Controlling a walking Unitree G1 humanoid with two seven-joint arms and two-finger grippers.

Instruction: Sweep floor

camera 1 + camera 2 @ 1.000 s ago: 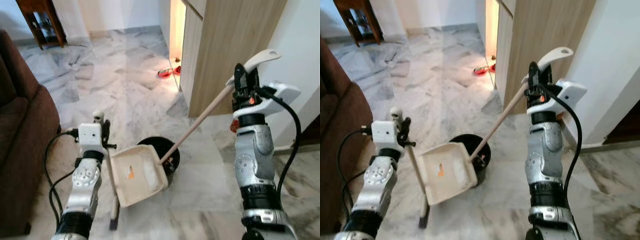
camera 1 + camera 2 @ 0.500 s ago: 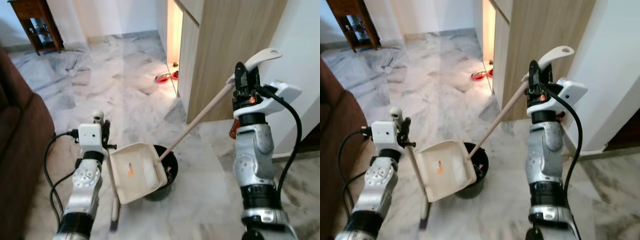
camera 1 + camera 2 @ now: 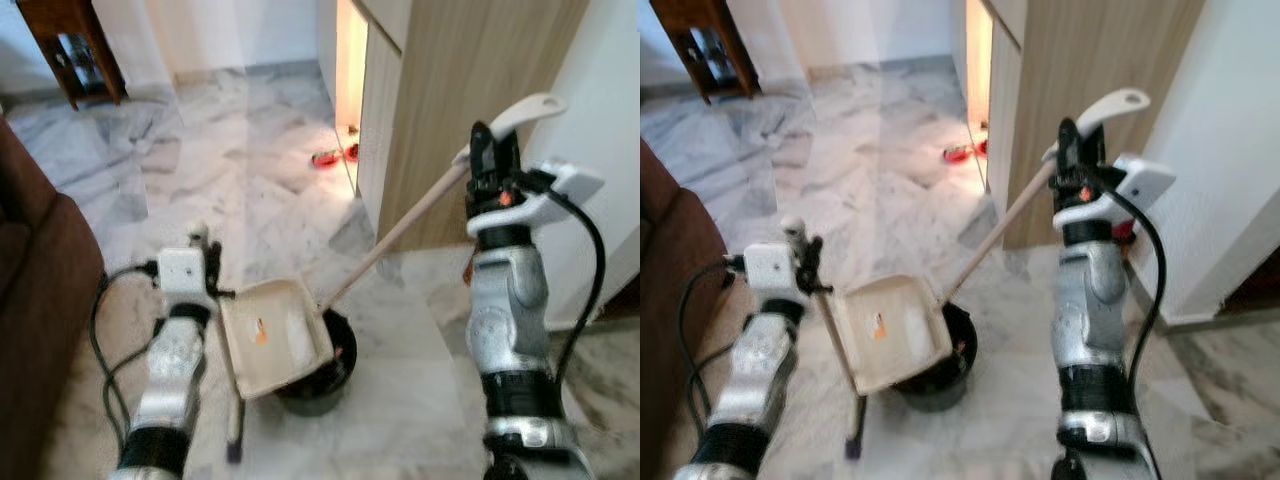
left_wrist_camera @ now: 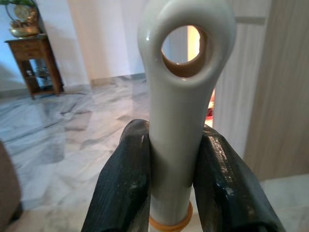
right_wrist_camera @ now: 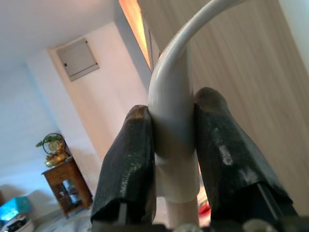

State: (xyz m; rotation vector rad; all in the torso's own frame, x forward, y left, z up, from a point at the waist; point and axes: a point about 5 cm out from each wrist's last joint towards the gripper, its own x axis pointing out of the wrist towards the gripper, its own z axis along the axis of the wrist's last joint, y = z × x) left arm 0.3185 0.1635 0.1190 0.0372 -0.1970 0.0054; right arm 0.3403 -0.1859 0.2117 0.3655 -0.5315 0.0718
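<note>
Close in, left gripper (image 4: 173, 159) shut tight on the white top of the broom handle (image 4: 179, 96), black fingers (image 4: 126, 183) pressed on both sides. Thin broom stick going down past the dustpan's left edge to the marble floor (image 3: 250, 200), dark bristles (image 3: 233, 450) touching the floor. Right gripper (image 5: 174, 159) held up high on the right, squeezed shut on the white curved grip of the dustpan handle (image 5: 173, 121). Long wooden handle slanting down from there to the cream dustpan (image 3: 273, 335). Dustpan tipped up over a round black bin (image 3: 325, 375), its lower edge over the bin's rim, a small orange bit on its face. Brown sofa (image 3: 40, 300) off to the left. Further on, a tall wooden cupboard (image 3: 450, 110) on the right, and small red things (image 3: 335, 157) on the floor by a lit doorway. Far back on the left, a dark wooden side table (image 3: 70, 50).
</note>
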